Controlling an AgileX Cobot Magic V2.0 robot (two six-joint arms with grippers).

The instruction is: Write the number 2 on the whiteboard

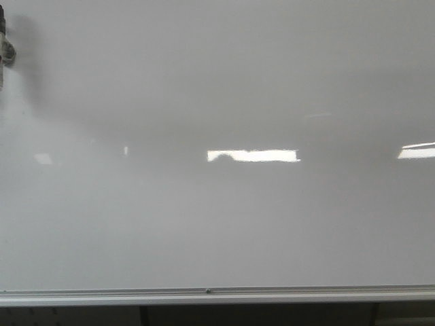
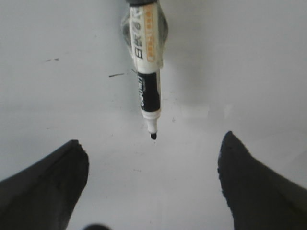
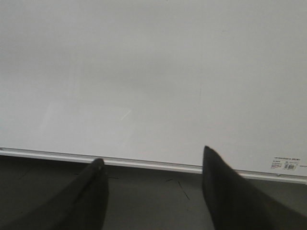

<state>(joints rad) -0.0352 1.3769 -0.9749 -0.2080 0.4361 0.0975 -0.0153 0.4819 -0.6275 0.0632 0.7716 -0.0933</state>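
The whiteboard (image 1: 217, 224) fills the front view, glossy white-grey, with a silver frame strip (image 1: 204, 297) along its near edge. No number 2 shows on it. In the left wrist view a white, black and orange marker (image 2: 147, 72) is on the whiteboard (image 2: 240, 72), uncapped, with its black tip (image 2: 153, 136) pointing toward my left gripper (image 2: 151, 139). That gripper is open and empty, its jaws wide apart on either side of the tip and clear of it. My right gripper (image 3: 152, 155) is open and empty over the frame strip (image 3: 144, 164).
Bright rectangular light reflections (image 1: 253, 155) lie on the board. A dark round base (image 2: 144, 28) sits at the marker's far end. Two short black marks (image 2: 115, 74) lie beside the marker. A small grey object (image 1: 5, 41) is at the board's far left. A dark surface (image 3: 153, 201) lies below the frame.
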